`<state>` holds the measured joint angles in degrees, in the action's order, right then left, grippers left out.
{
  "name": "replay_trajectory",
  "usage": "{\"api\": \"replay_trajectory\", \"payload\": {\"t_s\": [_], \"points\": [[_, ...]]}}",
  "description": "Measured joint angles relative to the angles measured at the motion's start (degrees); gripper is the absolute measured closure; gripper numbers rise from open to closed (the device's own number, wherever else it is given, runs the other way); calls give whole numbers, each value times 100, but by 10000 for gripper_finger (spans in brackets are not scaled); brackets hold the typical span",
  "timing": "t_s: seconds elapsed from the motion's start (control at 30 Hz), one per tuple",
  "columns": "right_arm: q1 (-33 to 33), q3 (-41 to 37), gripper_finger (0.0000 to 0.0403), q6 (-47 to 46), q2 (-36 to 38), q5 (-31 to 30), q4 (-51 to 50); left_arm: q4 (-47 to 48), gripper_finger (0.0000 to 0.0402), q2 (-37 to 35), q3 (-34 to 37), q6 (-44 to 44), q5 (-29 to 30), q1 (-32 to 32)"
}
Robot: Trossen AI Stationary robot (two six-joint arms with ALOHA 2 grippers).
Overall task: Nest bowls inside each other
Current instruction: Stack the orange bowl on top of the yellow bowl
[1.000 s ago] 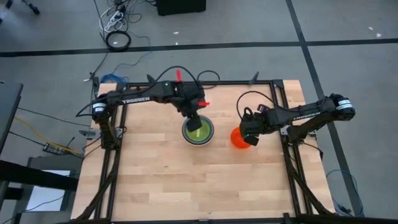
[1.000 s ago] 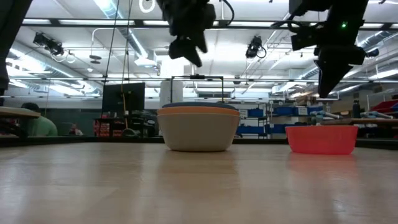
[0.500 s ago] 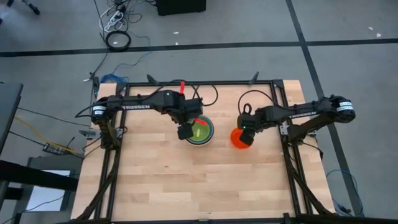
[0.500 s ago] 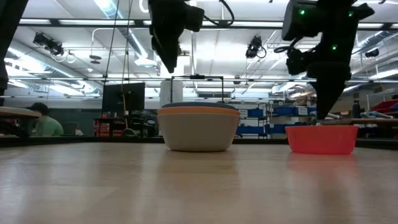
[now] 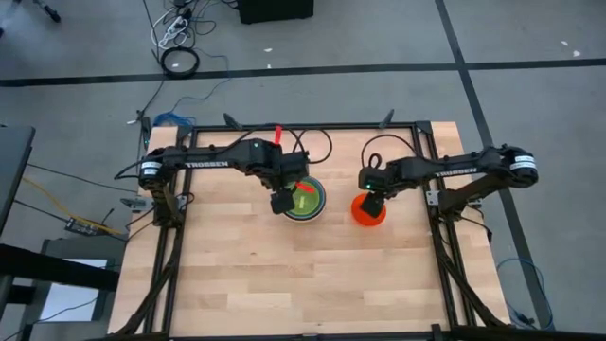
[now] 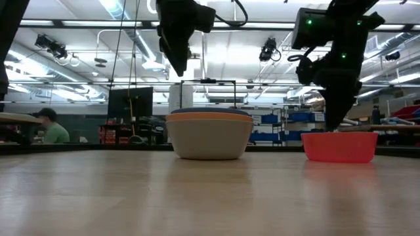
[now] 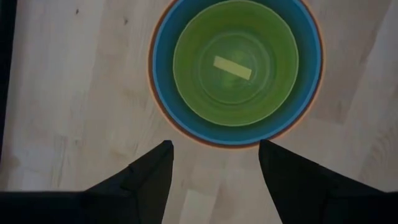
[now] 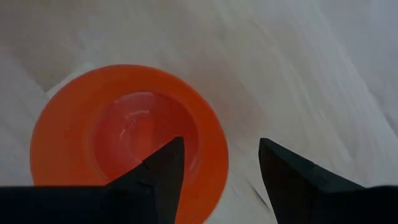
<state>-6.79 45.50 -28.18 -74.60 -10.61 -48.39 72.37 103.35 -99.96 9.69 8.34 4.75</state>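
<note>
Hovering above the near-left rim of the nested stack, the left end effector (image 5: 281,202) has its fingers spread and holds nothing; in the left wrist view its two dark fingers (image 7: 147,173) frame bare wood just outside the stack's edge. That stack sits toward the far middle of the tabletop (image 5: 284,275): a green bowl (image 7: 236,62) lies inside a blue bowl (image 7: 165,74), with the thin rim of an orange bowl (image 6: 210,117) showing around the blue one, and in the low view a cream bowl (image 6: 210,139) carries them all from beneath. A pale strip lies on the green bowl's floor. To the right, well apart from the stack, a red bowl (image 5: 367,212) stands alone, nearer the tabletop's middle than the right edge. The right end effector (image 5: 373,204) hangs over the far part of its rim with fingers spread, gripping nothing; in the right wrist view one finger (image 8: 158,171) stands over the bowl's inside and the other over bare wood beyond the rim. A wide band of open wood runs across the near half of the tabletop, and a gap of bare wood separates the stack from the red bowl. Beyond the far edge, a person (image 6: 51,128) sits in the room behind.
</note>
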Motion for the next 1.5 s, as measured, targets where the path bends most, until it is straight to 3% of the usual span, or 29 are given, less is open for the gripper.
{"api": "replay_trajectory", "payload": {"t_s": [0.27,0.47,0.57,0.7,0.77,1.0,1.13,1.27,1.5], "points": [[-2,0,212,172,-780,-36,393,430,156,0,0,181,24,-11],[-85,0,225,436,-1417,-72,977,1089,156,2,0,391,432,-150],[-139,9,267,647,-1546,-87,1026,1364,156,1,2,445,561,-263],[-168,7,371,914,-1452,-77,968,1434,156,-141,7,518,576,-461],[-165,23,390,1015,-1267,-64,914,1439,156,-267,7,610,679,-569],[-168,433,402,985,-346,-156,808,1419,156,-995,7,1300,1226,-987],[-155,853,402,1051,-229,-161,1157,1204,156,-1377,7,1628,1933,-1252],[-99,1388,402,1297,-514,-162,1453,919,156,-1607,7,1651,2506,-1449],[53,2419,403,1710,-1628,-124,1777,849,156,-1650,7,1649,2799,-1552]]}}
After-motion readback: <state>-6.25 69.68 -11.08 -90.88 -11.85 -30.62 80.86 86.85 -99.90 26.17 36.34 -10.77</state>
